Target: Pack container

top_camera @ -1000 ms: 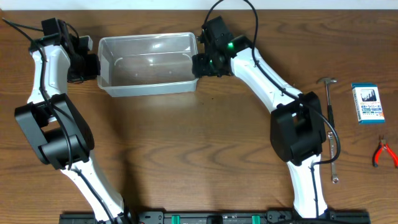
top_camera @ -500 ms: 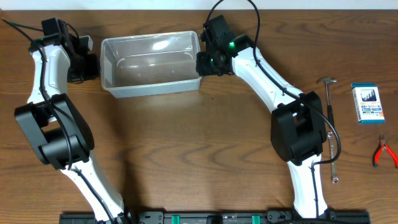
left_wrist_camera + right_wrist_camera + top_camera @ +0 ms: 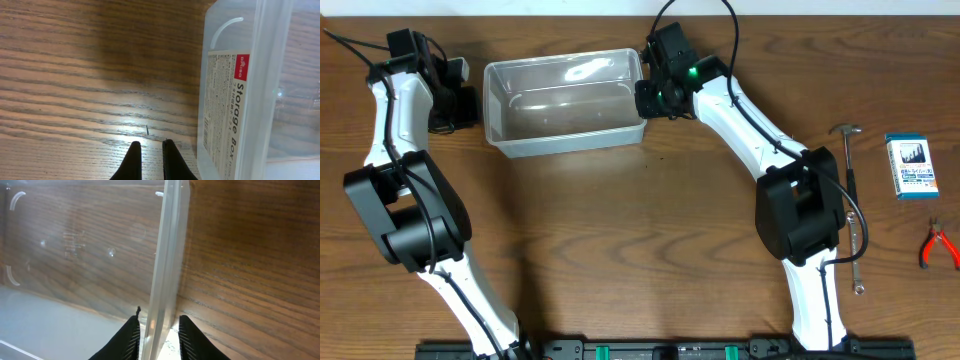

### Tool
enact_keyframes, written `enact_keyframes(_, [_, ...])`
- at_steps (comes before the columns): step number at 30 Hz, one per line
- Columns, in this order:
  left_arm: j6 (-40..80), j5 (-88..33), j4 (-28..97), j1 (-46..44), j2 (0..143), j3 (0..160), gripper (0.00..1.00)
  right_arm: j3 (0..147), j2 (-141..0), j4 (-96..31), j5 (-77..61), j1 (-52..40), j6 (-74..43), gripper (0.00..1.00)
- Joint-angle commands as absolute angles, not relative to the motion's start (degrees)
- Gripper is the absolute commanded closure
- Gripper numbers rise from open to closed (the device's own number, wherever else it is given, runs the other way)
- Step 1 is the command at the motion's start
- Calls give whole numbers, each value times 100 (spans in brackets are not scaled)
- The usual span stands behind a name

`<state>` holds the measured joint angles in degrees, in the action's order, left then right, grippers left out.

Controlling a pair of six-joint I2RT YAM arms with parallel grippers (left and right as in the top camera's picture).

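Left gripper (image 3: 151, 143) was clenched on nothing, up above the table (image 3: 620, 230) near its far-left corner, just beside the left end of the container (image 3: 570, 140) but not touching it that I could see. The container sat upright along the table's far edge, left of centre, nothing in it yet.

Right gripper (image 3: 158, 317) straddled the container's right end wall, one finger inside and one outside, rim between them. Gaps looked slim, but I couldn't tell whether the pinch had landed.

The hammer (image 3: 847, 160), small box (image 3: 911, 166) and pliers (image 3: 938, 246) lay by the table's right edge, well apart from the container.

My read: setup step, getting hold of the container, no packing started. The next move called for a firm pinch on that thin wall without flexing it. After that, either slide the container toward the tools or hold it steady while they get carried over.
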<state>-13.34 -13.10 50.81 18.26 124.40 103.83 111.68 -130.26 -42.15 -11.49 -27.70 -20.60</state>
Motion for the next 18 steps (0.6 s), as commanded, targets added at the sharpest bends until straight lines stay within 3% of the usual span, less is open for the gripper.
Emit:
enact_keyframes(1, [-1304,-1238,5092,1837,12446,10328,94,11284,-13043,-4145,-1096,-2746,-2073,76])
enact_keyframes(18, [-1306,-1238,5092,1837,12446,10328,94,11284,-13043,-4091,-1096,-2781,-2073,88])
